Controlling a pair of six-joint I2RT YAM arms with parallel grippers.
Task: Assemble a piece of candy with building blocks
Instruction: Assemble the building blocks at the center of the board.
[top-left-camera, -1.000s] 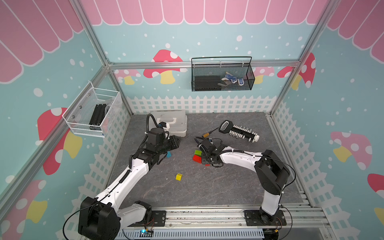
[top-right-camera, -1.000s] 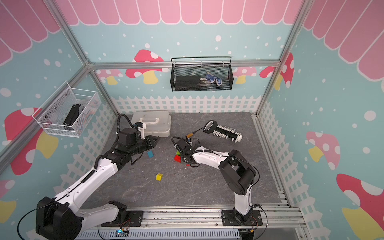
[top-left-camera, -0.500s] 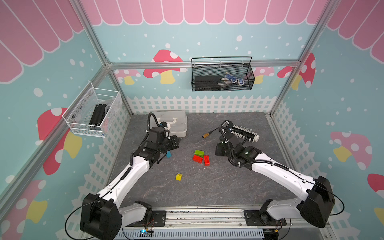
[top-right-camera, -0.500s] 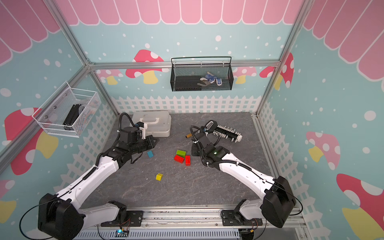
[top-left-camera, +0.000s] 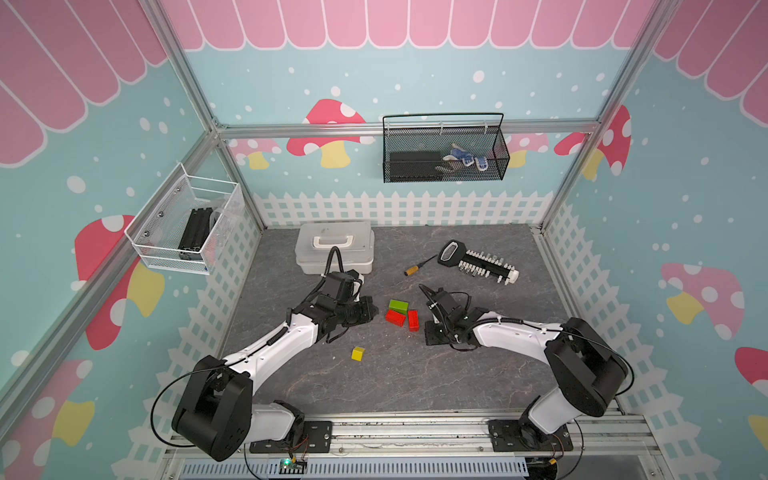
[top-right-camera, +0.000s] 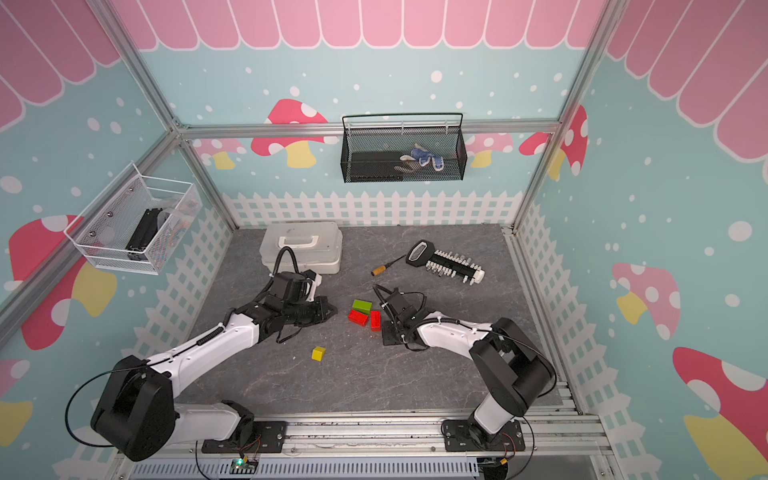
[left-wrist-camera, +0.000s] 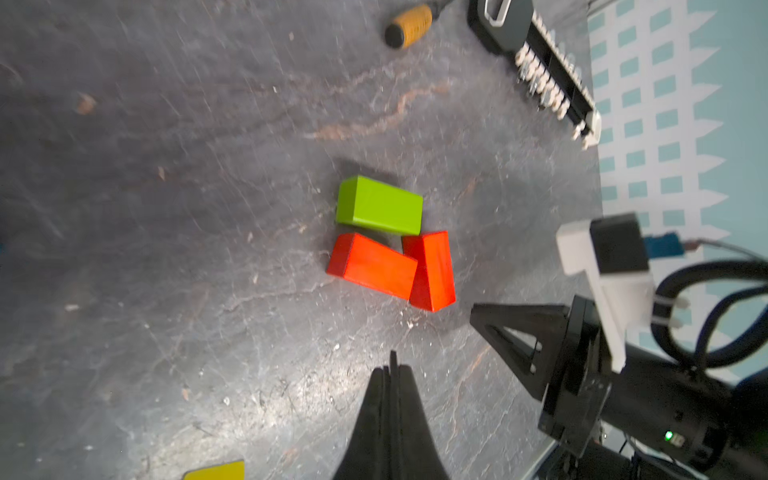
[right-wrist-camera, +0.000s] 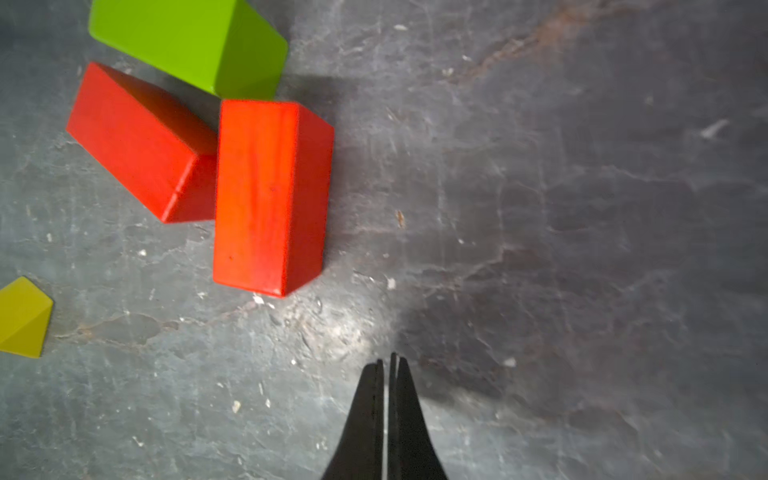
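The green bar (top-left-camera: 398, 306) lies flat in the middle of the tabletop (top-left-camera: 415, 386), with 2 red ones just in front of it on the robot's side. The left red bar (top-left-camera: 395, 318) runs nearly parallel to the green one. The right red bar (top-left-camera: 413, 320) lies crosswise to both. In the right wrist view the left red bar (right-wrist-camera: 137, 141) has its end against the long side of the right red bar (right-wrist-camera: 266, 195). Green and red sit so close that I cannot tell whether they touch. The yellow block (top-left-camera: 358, 353) lies alone, nearer the robot and apart from the 3 bars. All 4 pieces are loose, not joined into a candy.

The left hand (top-left-camera: 372, 311) is low over the tabletop, left of the bars and pointing at them. Its jaws are pressed together on nothing, as the left wrist view shows. The right hand (top-left-camera: 428, 333) sits just right of the right red bar's near end, with a small gap between them. It is likewise closed and empty.

A white box (top-left-camera: 334, 245) stands at the back behind the left arm. A bit rack (top-left-camera: 484, 266) lies at the back right.
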